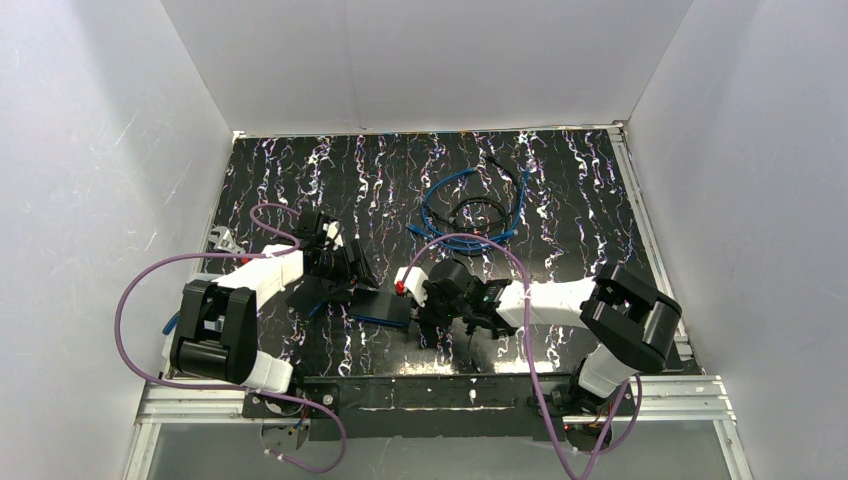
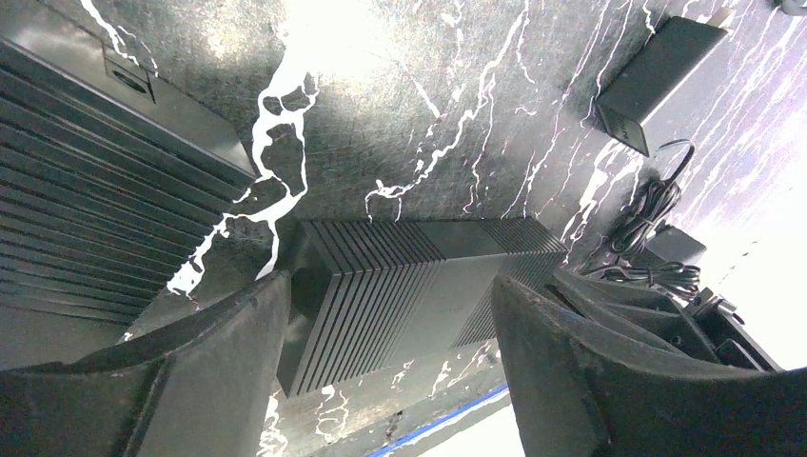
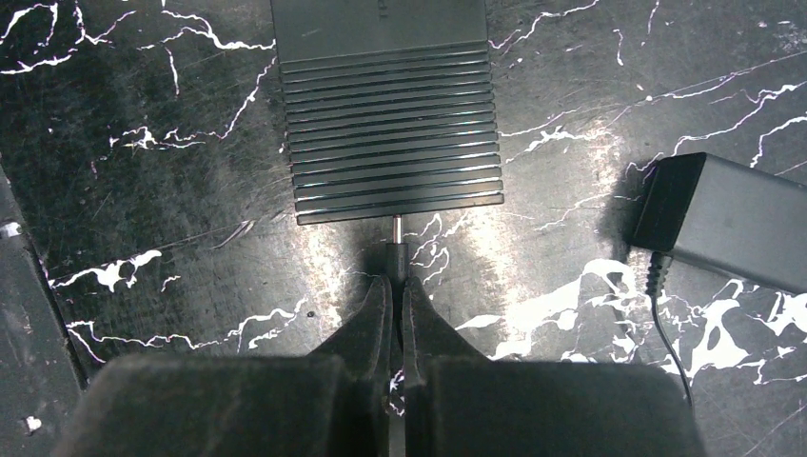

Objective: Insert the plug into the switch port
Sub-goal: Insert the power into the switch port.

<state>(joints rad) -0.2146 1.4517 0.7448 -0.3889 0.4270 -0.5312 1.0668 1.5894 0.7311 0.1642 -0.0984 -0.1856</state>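
The switch [image 3: 390,114] is a black ribbed box lying flat on the marbled mat; it also shows in the left wrist view [image 2: 419,286]. My right gripper [image 3: 400,286] is shut on the thin black barrel plug [image 3: 400,255]. The plug's metal tip meets the middle of the switch's near edge. My left gripper [image 2: 390,352] is open, with one finger [image 2: 219,371] on each side of the switch, which sits in the gap. In the top view the left gripper [image 1: 345,270] and right gripper [image 1: 420,295] face each other mid-table.
A black power adapter [image 3: 733,219] with its thin cord lies right of the plug, and shows in the left wrist view [image 2: 657,76] beside a bundled black cord [image 2: 657,214]. A second ribbed black casing [image 2: 86,219] lies at left. Blue and black cable coils [image 1: 470,212] lie at the back.
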